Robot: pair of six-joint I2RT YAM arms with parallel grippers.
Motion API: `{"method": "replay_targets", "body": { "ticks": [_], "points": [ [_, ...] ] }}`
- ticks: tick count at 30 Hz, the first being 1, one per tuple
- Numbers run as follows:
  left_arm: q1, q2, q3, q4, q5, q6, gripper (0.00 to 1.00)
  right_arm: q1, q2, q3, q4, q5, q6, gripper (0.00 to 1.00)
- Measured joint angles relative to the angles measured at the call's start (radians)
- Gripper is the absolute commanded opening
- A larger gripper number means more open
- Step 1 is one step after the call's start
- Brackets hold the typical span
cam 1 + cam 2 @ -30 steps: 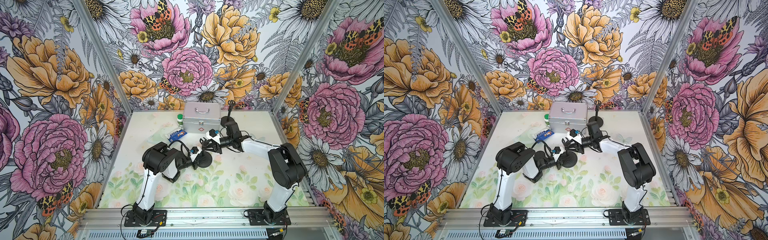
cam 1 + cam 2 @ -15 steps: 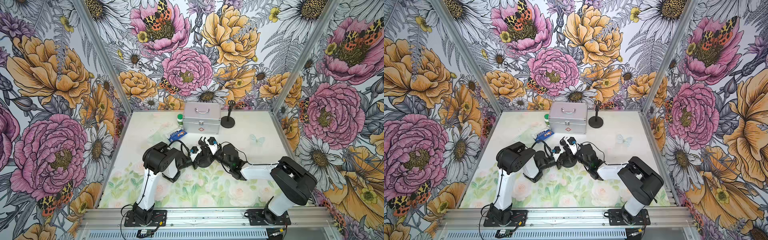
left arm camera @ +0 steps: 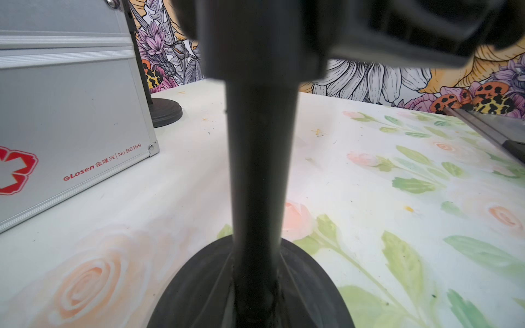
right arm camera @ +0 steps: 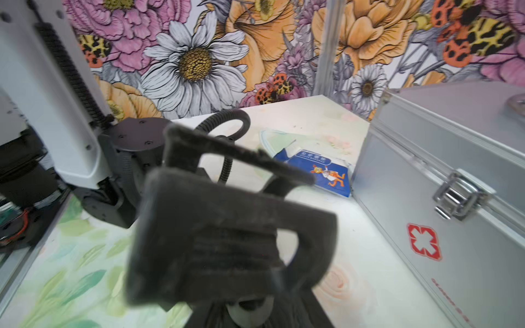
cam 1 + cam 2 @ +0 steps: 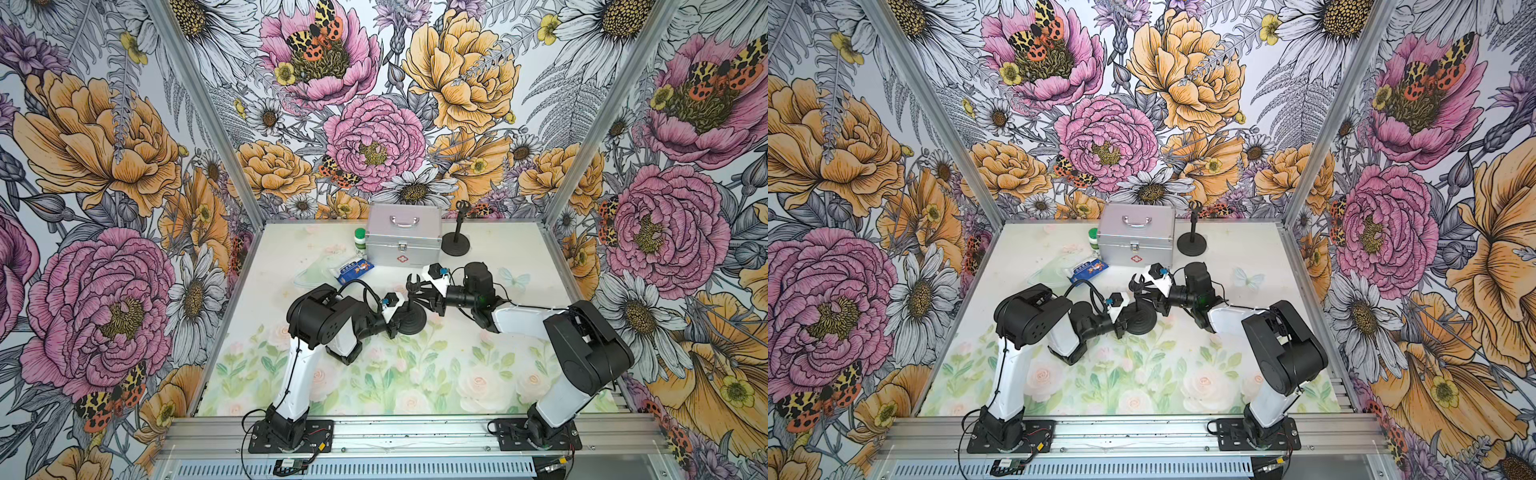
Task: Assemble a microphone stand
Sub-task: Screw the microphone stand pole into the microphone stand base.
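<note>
A black microphone stand stands mid-table in both top views: round base (image 5: 415, 323) (image 5: 1144, 321), short pole, and a forked clip (image 5: 412, 286) (image 5: 1136, 284) at the top. My left gripper (image 5: 395, 326) (image 5: 1124, 323) is low at the base's left side, shut on the pole. In the left wrist view the pole (image 3: 260, 170) rises from the base (image 3: 199, 298) right in front of the lens. My right gripper (image 5: 420, 293) (image 5: 1149, 293) reaches in from the right at the clip. The right wrist view shows the clip (image 4: 227, 227) large and blurred, hiding the jaws.
A silver case (image 5: 403, 232) (image 5: 1136, 239) sits at the back. A second black stand (image 5: 456, 243) (image 5: 1192, 245) is to its right. A green-capped bottle (image 5: 360, 239) and a blue packet (image 5: 353, 270) lie to its left.
My right arm dipped its elbow toward the front half a second ago and has come partly back up, with its gripper staying by the stand's top. The left gripper and base have not moved.
</note>
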Motion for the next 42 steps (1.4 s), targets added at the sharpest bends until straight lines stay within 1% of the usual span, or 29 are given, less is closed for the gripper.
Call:
{"method": "replay_targets", "body": {
  "ticks": [3, 5, 7, 8, 9, 12, 14, 15, 17, 19, 21, 24, 25, 27, 28, 29, 30, 31, 32, 33, 34, 37, 42],
  "points": [
    [0.000, 0.000, 0.000, 0.000, -0.001, 0.000, 0.22, -0.021, 0.034, 0.109, -0.150, -0.105, -0.095, 0.39],
    [0.000, 0.000, -0.001, 0.000, -0.003, 0.000, 0.22, -0.022, 0.066, 0.154, -0.208, -0.148, -0.135, 0.39],
    [0.000, 0.000, -0.002, 0.000, -0.003, 0.002, 0.22, -0.022, 0.100, 0.191, -0.267, -0.179, -0.177, 0.36],
    [0.000, 0.000, -0.002, 0.000, -0.003, 0.004, 0.22, -0.022, 0.113, 0.201, -0.291, -0.189, -0.193, 0.33],
    [0.000, 0.000, -0.002, 0.000, -0.003, 0.005, 0.22, -0.022, 0.121, 0.207, -0.312, -0.196, -0.209, 0.28],
    [0.000, 0.000, -0.003, 0.000, -0.004, 0.008, 0.22, -0.021, 0.127, 0.207, -0.342, -0.198, -0.254, 0.09],
    [0.000, 0.000, -0.002, 0.000, -0.007, 0.008, 0.22, -0.008, 0.115, 0.193, -0.317, -0.163, -0.247, 0.04],
    [0.000, 0.000, -0.003, 0.001, -0.007, 0.008, 0.22, 0.007, 0.097, 0.163, -0.275, -0.121, -0.209, 0.00],
    [0.000, 0.000, -0.003, 0.001, -0.006, 0.008, 0.22, 0.049, 0.045, 0.078, -0.155, 0.016, -0.105, 0.00],
    [0.000, 0.000, -0.003, 0.001, -0.006, 0.008, 0.22, 0.103, -0.006, -0.034, 0.013, 0.204, 0.035, 0.00],
    [0.000, 0.000, -0.003, 0.002, -0.006, 0.008, 0.22, 0.183, -0.037, -0.147, 0.203, 0.447, 0.177, 0.00],
    [0.003, 0.000, -0.004, 0.004, -0.003, 0.004, 0.22, 0.313, -0.035, -0.217, 0.357, 0.785, 0.293, 0.00],
    [0.005, 0.000, -0.004, 0.005, -0.002, 0.004, 0.22, 0.344, -0.028, -0.220, 0.378, 0.865, 0.310, 0.00],
    [0.007, 0.000, -0.006, 0.005, 0.000, 0.003, 0.22, 0.381, -0.016, -0.220, 0.402, 0.963, 0.326, 0.14],
    [0.007, 0.000, -0.006, 0.005, 0.000, 0.003, 0.22, 0.388, -0.014, -0.220, 0.405, 0.984, 0.326, 0.18],
    [0.007, 0.000, -0.006, 0.005, 0.000, 0.003, 0.22, 0.389, -0.014, -0.220, 0.405, 0.989, 0.324, 0.23],
    [0.007, 0.000, -0.006, 0.005, 0.000, 0.003, 0.22, 0.387, -0.015, -0.220, 0.404, 0.980, 0.316, 0.28],
    [0.007, 0.000, -0.005, 0.005, 0.000, 0.003, 0.22, 0.375, -0.016, -0.220, 0.404, 0.964, 0.305, 0.30],
    [0.007, 0.000, -0.005, 0.005, -0.001, 0.004, 0.22, 0.358, -0.019, -0.220, 0.397, 0.931, 0.290, 0.34],
    [0.006, 0.000, -0.005, 0.005, 0.000, 0.005, 0.22, 0.331, -0.026, -0.220, 0.385, 0.867, 0.269, 0.37],
    [0.006, 0.000, -0.005, 0.005, -0.001, 0.008, 0.22, 0.302, -0.032, -0.220, 0.373, 0.805, 0.245, 0.37],
    [0.005, 0.000, -0.005, 0.004, 0.000, 0.016, 0.22, 0.200, -0.051, -0.206, 0.297, 0.563, 0.157, 0.37],
    [0.003, 0.000, -0.005, 0.004, 0.000, 0.017, 0.22, 0.076, -0.031, -0.097, 0.073, 0.180, -0.011, 0.39]
  ]
}}
